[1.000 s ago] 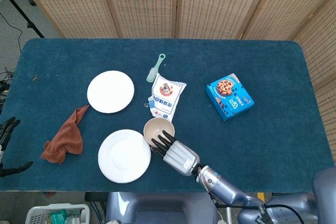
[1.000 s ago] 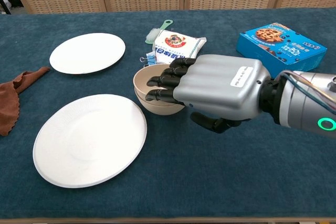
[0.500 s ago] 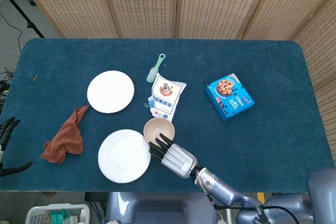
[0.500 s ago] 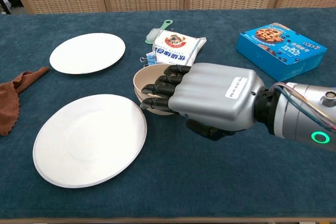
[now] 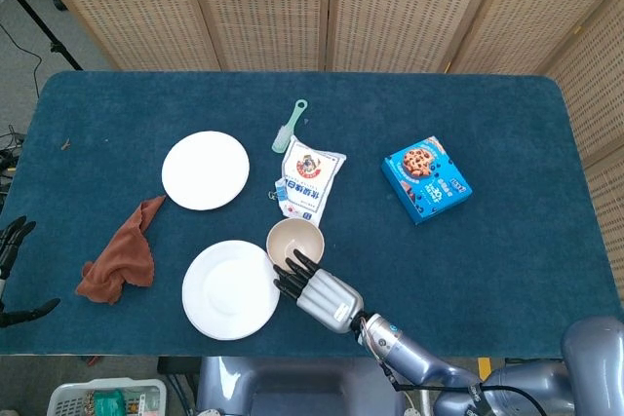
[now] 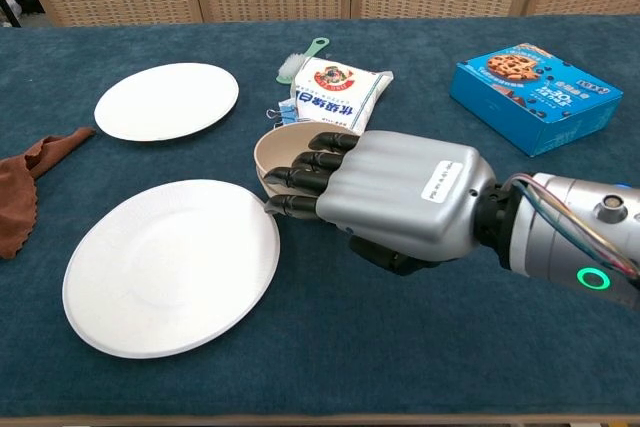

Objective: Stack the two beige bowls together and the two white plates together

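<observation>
The beige bowls (image 5: 294, 237) sit nested as one stack in the middle of the table, partly hidden by my right hand (image 6: 400, 197) in the chest view, where the left and back rim and part of the inside of the bowls (image 6: 270, 153) show. My right hand (image 5: 316, 288) hovers just in front of them, bent fingers reaching the near rim, holding nothing. One white plate (image 5: 230, 290) (image 6: 168, 267) lies just left of the hand. The other white plate (image 5: 205, 170) (image 6: 167, 100) lies farther back. My left hand (image 5: 12, 241) shows at the left table edge, fingers apart, empty.
A brown cloth (image 5: 119, 256) (image 6: 18, 192) lies left of the plates. Behind the bowls is a white bag (image 5: 310, 180) (image 6: 340, 87) and a green brush (image 5: 290, 126). A blue cookie box (image 5: 426, 179) (image 6: 535, 92) sits to the right.
My right hand has pulled back from the bowls toward the near table edge and slightly left. Its fingers, earlier over the bowl's inside, are now at the near rim. The bowls stayed put.
</observation>
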{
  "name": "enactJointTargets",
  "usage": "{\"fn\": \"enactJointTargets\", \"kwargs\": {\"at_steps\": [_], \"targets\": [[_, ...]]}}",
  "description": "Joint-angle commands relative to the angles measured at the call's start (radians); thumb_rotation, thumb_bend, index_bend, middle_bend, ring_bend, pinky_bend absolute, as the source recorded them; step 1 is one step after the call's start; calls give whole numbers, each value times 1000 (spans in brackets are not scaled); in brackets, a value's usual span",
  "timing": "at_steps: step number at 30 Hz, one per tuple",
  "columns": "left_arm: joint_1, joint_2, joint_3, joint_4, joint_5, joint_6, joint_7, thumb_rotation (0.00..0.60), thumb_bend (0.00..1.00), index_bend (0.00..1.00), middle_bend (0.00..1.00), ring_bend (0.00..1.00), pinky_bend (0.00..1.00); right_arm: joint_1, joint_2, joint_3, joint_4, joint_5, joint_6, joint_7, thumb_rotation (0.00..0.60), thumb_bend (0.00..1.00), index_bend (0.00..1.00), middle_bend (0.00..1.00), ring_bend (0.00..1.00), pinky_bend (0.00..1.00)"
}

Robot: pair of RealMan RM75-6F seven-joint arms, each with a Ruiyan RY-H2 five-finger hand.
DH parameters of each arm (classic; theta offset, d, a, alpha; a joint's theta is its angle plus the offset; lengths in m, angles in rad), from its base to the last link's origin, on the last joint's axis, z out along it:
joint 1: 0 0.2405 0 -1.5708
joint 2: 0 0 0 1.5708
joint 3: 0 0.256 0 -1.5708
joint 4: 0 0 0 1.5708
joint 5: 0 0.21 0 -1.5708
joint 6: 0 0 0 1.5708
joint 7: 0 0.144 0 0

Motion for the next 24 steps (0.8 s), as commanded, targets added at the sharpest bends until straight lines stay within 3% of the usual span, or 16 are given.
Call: {"fn": "enactJointTargets", "kwargs": {"at_steps": [1,17,24], "targets": [[0,0,0,0,0,0,0,600,7,0,0,0,0,-1,0,0,3,1,-2,-1,600,668,0,0,0,0],[0,-2,1,-1,0,-1,6,600,8,0,0,0,0,-9,-14,0,15,-2,-15,7,600,669,0,0,0,0],[-1,-2,0,0,-3,-3,6,600,8,0,0,0,0,-25,15,14,-27,-55,23,55,600,669,0,0,0,0]]}}
